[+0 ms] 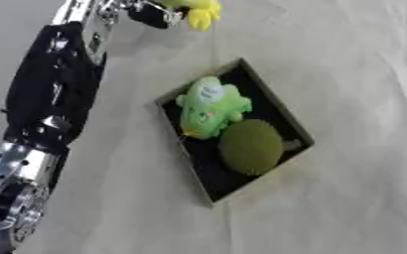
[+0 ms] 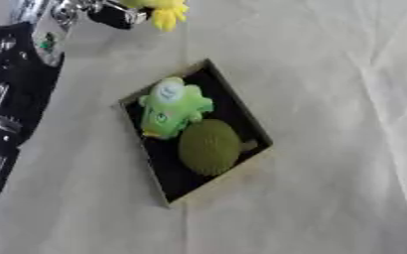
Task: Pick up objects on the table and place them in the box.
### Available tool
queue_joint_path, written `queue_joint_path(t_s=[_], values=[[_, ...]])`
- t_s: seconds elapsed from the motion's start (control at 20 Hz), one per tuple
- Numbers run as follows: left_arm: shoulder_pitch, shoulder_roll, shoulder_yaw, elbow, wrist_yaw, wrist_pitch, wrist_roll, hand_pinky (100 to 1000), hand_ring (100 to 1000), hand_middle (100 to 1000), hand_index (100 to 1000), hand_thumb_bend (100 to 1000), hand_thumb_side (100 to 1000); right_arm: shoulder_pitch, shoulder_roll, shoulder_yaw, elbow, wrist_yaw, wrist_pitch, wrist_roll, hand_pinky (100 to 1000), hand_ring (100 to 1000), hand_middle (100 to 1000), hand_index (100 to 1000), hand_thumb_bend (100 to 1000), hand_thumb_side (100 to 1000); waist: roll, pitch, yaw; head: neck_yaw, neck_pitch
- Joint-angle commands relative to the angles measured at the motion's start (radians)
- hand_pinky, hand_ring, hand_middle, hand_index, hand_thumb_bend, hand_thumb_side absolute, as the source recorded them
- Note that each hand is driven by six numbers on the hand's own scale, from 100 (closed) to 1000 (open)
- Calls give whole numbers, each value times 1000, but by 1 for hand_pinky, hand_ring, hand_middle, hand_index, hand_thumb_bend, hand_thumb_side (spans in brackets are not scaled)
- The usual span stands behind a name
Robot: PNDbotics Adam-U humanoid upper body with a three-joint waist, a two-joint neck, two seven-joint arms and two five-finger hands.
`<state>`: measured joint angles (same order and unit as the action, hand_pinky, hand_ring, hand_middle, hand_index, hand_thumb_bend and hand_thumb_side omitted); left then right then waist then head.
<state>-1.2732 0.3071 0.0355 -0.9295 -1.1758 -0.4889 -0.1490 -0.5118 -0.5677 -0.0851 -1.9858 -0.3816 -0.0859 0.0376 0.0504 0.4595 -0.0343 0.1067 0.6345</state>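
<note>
no readable text, labels or numbers, none on the box (image 1: 281, 113), none on the toys

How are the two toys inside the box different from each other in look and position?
The light green toy is bright, with a white patch and a lumpy shape; the olive round toy is dull, plain and dome-like. The light green toy lies toward the box's far end, the olive one nearer its middle. Both lie in the dark box, touching.

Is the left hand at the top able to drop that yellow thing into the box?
Probably yes: the left hand holds the yellow toy beyond the box, nothing between, though two green toys fill the upper part.
</note>
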Motion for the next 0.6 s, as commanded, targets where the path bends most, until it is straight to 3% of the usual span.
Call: queue_joint_path(t_s=[0.05,0.25,0.3,0.6], values=[[-8,12,-23,-58,82,-13,-53,673,547,488,679,143,146,-5,-28,-6,-14,-7,-5,-3,914,849,555,760,100,524,-7,-35,3,-8,10],[-5,16,-29,-86,135,-2,-102,673,547,488,679,143,146,-4,-28,-6,-14,-7,-5,-4,914,849,555,760,100,524,-7,-37,5,-9,10],[1,11,-35,-95,143,-3,-111,691,559,501,696,100,171,-4,-29,-5,-14,-6,-4,-3,913,849,555,760,100,524,-9,-41,10,-15,18],[91,-74,-163,-224,228,-75,-159,708,576,515,711,100,179,15,-40,-16,-14,6,-4,-20,913,849,556,760,100,524,-18,-61,67,-64,37]])
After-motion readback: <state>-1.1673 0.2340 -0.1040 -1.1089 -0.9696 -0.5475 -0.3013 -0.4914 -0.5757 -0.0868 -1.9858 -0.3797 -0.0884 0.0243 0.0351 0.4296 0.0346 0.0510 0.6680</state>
